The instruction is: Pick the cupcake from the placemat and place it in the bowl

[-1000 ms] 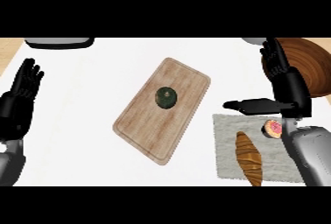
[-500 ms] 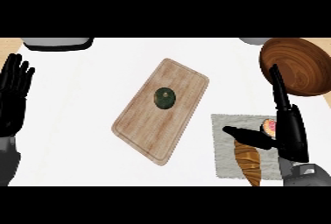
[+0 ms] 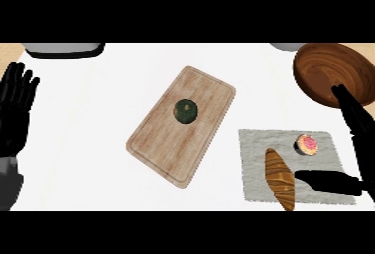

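Here, nearest the lower edge at the right, we find our right hand spread over the grey placemat. Its fingers run straight up along the mat's right border toward the bowl, and the thumb stretches out to the left across the mat's lower right corner. The hand is wide open and has hold of nothing. Just beside the thumb tip lies a brown croissant, set lengthwise on the mat with its near end reaching over the lower border.

A little farther up the same mat sits the cupcake, pink on top, near the upper right corner. It stands between the thumb below and the fingers at its right. The fingers do not touch it; a clear gap shows.

At the left edge our left hand rests open with its fingers straight and pointing up, holding nothing, well apart from everything else.

In the middle of the white counter lies a wooden cutting board, tilted, with a dark green round fruit on its upper half.

Farthest off, at the upper right, stands the wooden bowl, just beyond our right fingertips. A grey object shows at the upper left edge.
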Robot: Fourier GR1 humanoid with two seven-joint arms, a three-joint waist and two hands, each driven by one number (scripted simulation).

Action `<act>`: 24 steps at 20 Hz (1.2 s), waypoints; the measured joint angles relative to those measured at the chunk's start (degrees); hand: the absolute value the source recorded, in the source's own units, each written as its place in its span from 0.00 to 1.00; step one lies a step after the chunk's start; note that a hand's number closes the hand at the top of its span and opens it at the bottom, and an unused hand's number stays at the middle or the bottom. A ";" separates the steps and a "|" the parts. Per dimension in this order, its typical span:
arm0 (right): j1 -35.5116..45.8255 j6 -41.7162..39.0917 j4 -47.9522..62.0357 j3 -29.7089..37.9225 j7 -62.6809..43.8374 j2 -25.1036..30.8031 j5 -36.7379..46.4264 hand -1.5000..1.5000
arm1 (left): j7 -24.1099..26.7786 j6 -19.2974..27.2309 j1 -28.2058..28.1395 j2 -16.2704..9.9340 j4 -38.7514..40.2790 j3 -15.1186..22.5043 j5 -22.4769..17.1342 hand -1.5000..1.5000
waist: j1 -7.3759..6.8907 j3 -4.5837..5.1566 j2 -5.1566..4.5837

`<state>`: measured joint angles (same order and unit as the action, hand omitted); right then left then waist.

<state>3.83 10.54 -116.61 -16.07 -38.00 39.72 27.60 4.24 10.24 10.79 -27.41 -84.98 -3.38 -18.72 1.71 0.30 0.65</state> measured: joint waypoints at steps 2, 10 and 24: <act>-0.61 -5.61 -3.37 -0.06 -5.26 2.64 -2.22 0.00 | -0.39 -0.14 0.09 -0.20 -0.30 -0.28 -0.15 0.50 | -0.17 -0.02 -0.06; 1.36 -22.85 -10.83 4.08 -18.80 9.65 -16.54 0.00 | -1.10 -0.28 1.32 0.95 -0.69 0.07 0.69 0.50 | -1.23 -0.18 -0.47; -1.16 -28.65 -0.29 6.01 -12.63 3.09 -11.99 0.00 | -2.14 -2.01 2.56 3.74 -0.64 -1.57 3.51 0.50 | -1.71 -0.30 -0.65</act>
<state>2.67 -18.11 -116.90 -10.06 -50.62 42.80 15.61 2.11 8.23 13.34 -23.67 -85.62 -4.95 -15.21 0.00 0.00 0.00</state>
